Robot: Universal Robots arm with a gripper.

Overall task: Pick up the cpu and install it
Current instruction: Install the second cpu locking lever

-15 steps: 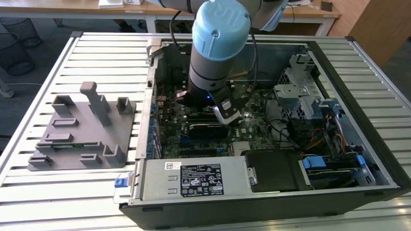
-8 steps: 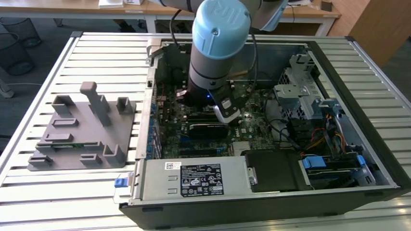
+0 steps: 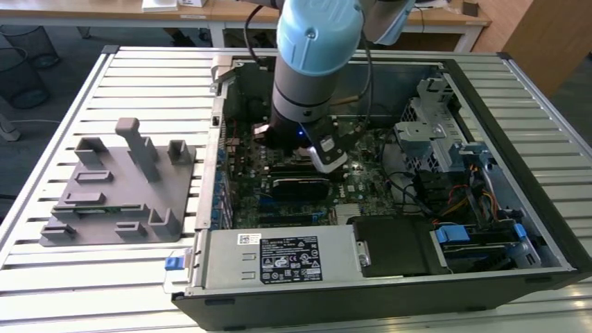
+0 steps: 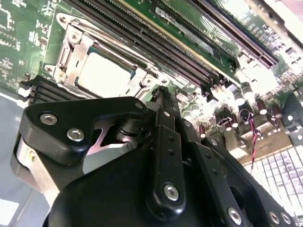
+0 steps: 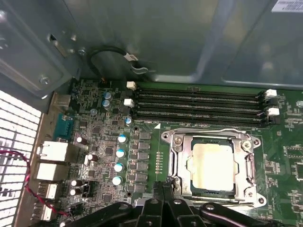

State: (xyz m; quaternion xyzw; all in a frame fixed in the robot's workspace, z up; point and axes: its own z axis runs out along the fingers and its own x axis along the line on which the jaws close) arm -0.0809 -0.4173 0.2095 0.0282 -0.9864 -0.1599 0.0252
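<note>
first wrist view: cpu (image 5: 212, 164) sits in socket (image 5: 212, 166); gripper (image 5: 164, 185) fingers closed, empty

In the exterior view the arm (image 3: 310, 76) hides the socket beneath it, and the top edge cuts the arm off. In the second wrist view the gripper (image 4: 161, 94) covers the near edge of the cpu (image 4: 102, 75), whose top looks washed out, perhaps by glare.

Robotics lab or test workshop. An open computer case (image 3: 389, 180) lies on a slatted metal workbench (image 3: 111, 76) at frame centre, with a grey fixture block (image 3: 120, 187) at left. Wooden desks (image 3: 120, 10) and wire waste baskets (image 3: 23, 55) occupy the upper left.
</note>
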